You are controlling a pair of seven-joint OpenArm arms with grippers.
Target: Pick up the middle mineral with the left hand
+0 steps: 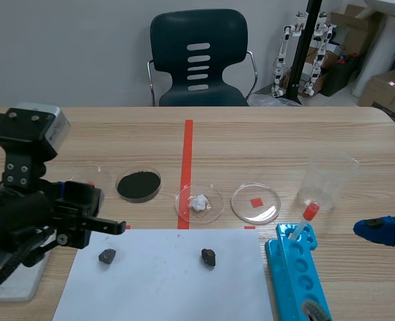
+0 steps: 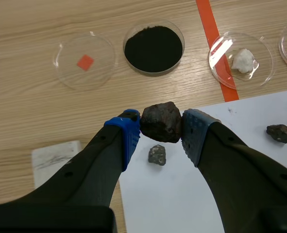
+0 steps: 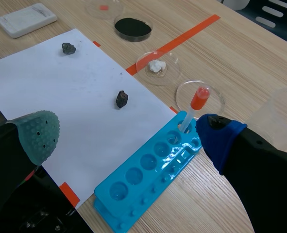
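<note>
The left arm (image 1: 23,221), at the lower left of the scene view, is matt black. It carries a silver-grey camera box (image 1: 42,124) on a black bracket dotted with small bright screws, and a black cable (image 1: 10,264) loops beneath. The left gripper (image 2: 161,127) has thick black fingers tipped with blue dotted pads (image 2: 128,133). On the right gripper (image 3: 128,135), one pad is grey-green and the other blue.

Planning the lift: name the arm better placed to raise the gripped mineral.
Left. The left gripper is shut on the mineral; the right gripper stands open near the blue rack.
</note>
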